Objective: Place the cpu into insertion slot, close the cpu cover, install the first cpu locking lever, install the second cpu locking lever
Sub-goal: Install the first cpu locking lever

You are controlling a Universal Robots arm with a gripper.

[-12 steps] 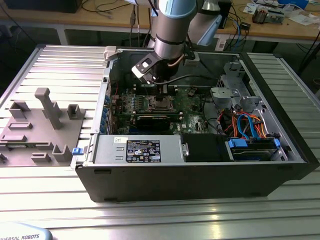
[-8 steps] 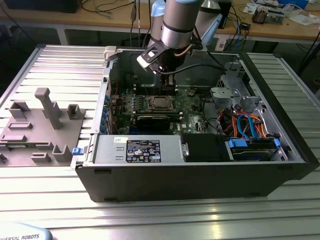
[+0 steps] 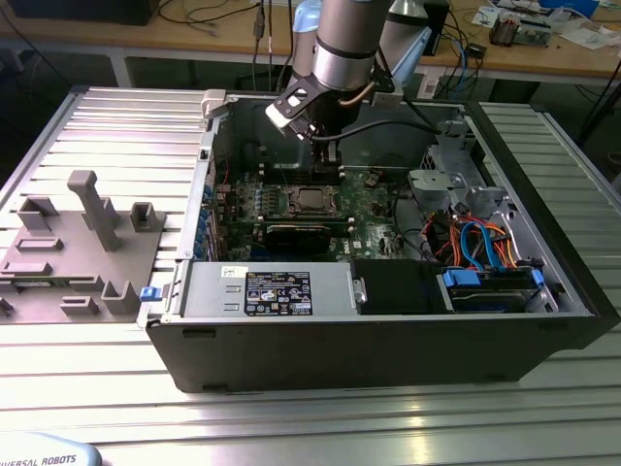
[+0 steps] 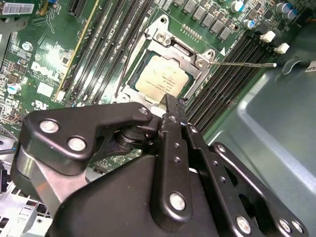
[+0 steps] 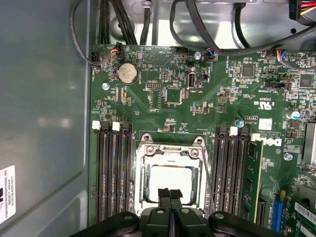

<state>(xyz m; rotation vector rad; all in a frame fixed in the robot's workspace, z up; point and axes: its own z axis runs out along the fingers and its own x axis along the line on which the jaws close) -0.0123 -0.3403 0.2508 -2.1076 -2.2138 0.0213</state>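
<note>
Inside an open computer case (image 3: 388, 340) lying on a ribbed metal table (image 3: 78, 388), the robot arm's gripper (image 5: 170, 193) hangs over the processor socket with its two fingers pressed together and nothing between them. The cpu (image 4: 160, 79) lies flat in its slot directly below the gripper's tips, its pale metal top framed by the cpu cover (image 4: 190, 61), which appears folded down over it. In both wrist views the tips hover just above the near edge of that frame; whether they touch it cannot be told. A thin locking lever (image 4: 242, 63) sticks out sideways from the far corner of the cover, away from the gripper and across the memory slots (image 4: 232, 84), and looks unlatched. A second thin lever (image 4: 124, 69) runs along the opposite flank of the socket; whether it is hooked down is not clear. By this evidence the chip and cover steps look finished and the work in hand is the first lever. Seating it likely calls for a closed fingertip set against the slim rod, then a steady press down and inward to tuck it under its catch, with care that the tip does not slip off onto the green motherboard (image 5: 168, 94) around the socket.
</note>
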